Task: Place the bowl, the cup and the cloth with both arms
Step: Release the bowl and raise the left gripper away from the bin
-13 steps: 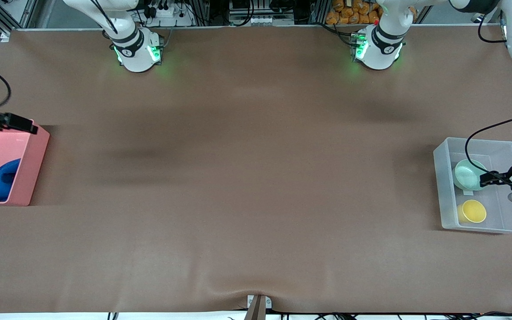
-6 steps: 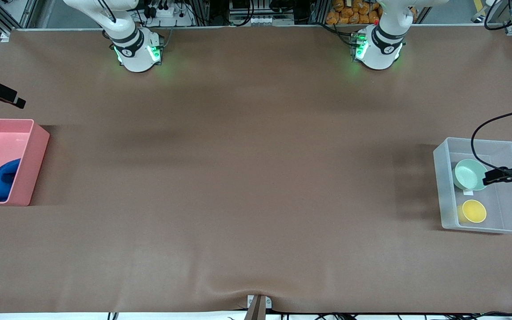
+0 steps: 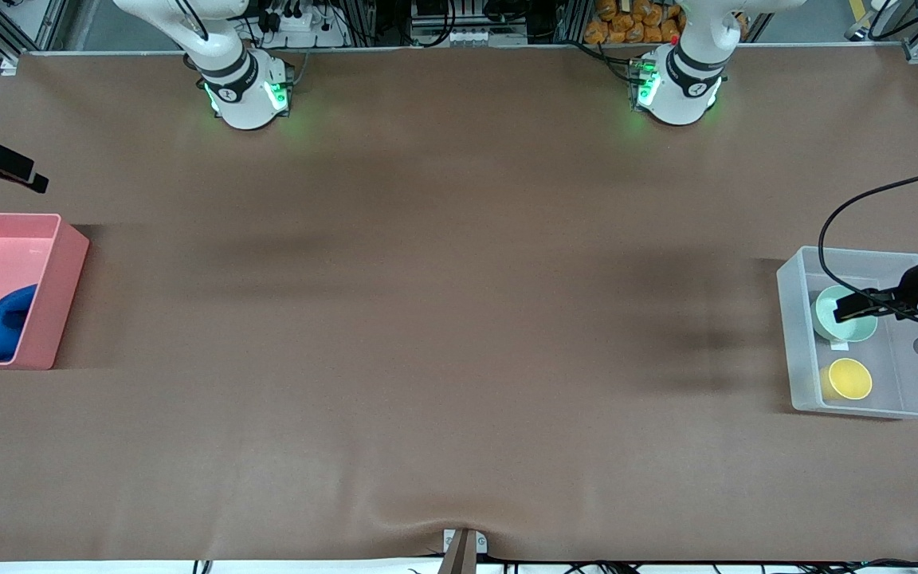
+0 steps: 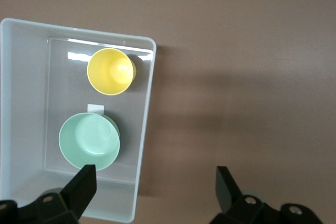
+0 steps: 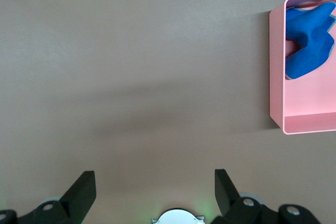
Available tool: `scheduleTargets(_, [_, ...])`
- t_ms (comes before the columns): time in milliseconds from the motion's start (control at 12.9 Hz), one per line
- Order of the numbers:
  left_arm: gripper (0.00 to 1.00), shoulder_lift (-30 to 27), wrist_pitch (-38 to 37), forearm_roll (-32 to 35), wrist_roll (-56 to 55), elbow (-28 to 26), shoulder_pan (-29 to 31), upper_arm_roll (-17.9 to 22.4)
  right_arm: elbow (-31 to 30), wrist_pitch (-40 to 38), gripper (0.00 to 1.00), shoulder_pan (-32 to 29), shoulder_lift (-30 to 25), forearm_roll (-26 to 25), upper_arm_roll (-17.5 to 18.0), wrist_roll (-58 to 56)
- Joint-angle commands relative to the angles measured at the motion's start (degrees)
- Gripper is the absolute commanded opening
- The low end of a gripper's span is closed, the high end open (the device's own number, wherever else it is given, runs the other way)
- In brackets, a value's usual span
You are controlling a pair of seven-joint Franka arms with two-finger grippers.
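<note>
Nearest the front camera, at the left arm's end of the brown table [image 3: 459, 359]: a clear plastic bin [image 3: 796, 335] holding 2 items. Yellow cup [image 3: 849, 378] upright in the part of the bin closer to the front camera, apart from the bowl. Pale mint-green bowl [image 3: 832, 309] upright, a little farther from the camera, with a small white tag [image 3: 839, 345] on the bin floor between the 2. Same pair visible from the left wrist view: cup [image 4: 109, 71] and bowl [image 4: 89, 140] side by side in the bin [image 4: 21, 103], not touching.

Left gripper [image 3: 848, 308] up in the air over the bin's edge beside the bowl, fingers spread wide, holding nothing. From the left wrist view, gripper [image 4: 156, 184] with 1 dark fingertip [image 4: 84, 182] over the bin's edge by the bowl.

At the right arm's end of the table: a pink bin [image 3: 64, 299] with the bright blue cloth [image 3: 3, 323] bunched up inside, in the half of the bin closer to the front camera. From the right wrist view, cloth [image 5: 307, 43] crumpled inside the pink bin [image 5: 276, 77].

Farther still: right gripper [image 3: 25, 177] in the air over bare table next to the pink bin, toward the robots' bases. In the right wrist view, gripper [image 5: 155, 184] with fingers spread wide and empty, brown table [image 5: 136, 77] beneath.
</note>
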Motion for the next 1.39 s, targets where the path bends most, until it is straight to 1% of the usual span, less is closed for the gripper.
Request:
scheduleTargets(0, [1.00, -4.61, -3.79, 1.33, -1.41, -0.83, 0.71, -1.70, 0.29, -0.14, 1.00, -1.11, -0.27, -1.46, 2.78, -0.80])
scheduleTargets(232, [1.00, -10.41, -7.13, 0.63, -5.17, -0.83, 1.58, -4.94, 1.87, -0.14, 1.00, -3.41, 0.44, -1.64, 4.64, -2.82])
scheduleTargets(309, [1.00, -11.64, -7.40, 0.63, -8.32, -0.83, 1.59, -7.39, 2.22, -0.31, 1.00, -3.67, 0.44, -1.64, 4.73, -2.91])
scheduleTargets(387, [1.00, -13.05, -10.02, 1.15, -11.23, -1.09, 1.50, -9.16, 2.40, -0.23, 1.00, -3.06, 0.53, -1.82, 4.56, -2.91])
scheduleTargets(464, [1.00, -14.19, -11.87, 1.33, -11.25, -1.62, 1.50, -9.35, 2.31, -0.05, 1.00, -2.97, 0.53, -2.08, 4.47, -2.91])
scheduleTargets(696, [1.00, -14.47, -12.15, 1.50, -10.90, -1.97, 1.59, -9.44, 2.31, -0.05, 1.00, -2.97, 0.62, -2.08, 4.38, -2.82])
scheduleTargets(1005, [1.00, -13.24, -12.15, 1.42, -11.08, 1.80, 1.68, -8.82, 2.40, 0.13, 1.00, -2.80, 0.53, -1.38, 4.38, -2.03])
scheduleTargets(1314, [1.00, -13.06, -12.15, 0.98, -8.10, 2.86, 1.68, -8.91, 3.37, -0.22, 1.00, -2.53, 1.14, -2.17, 4.38, -2.21])
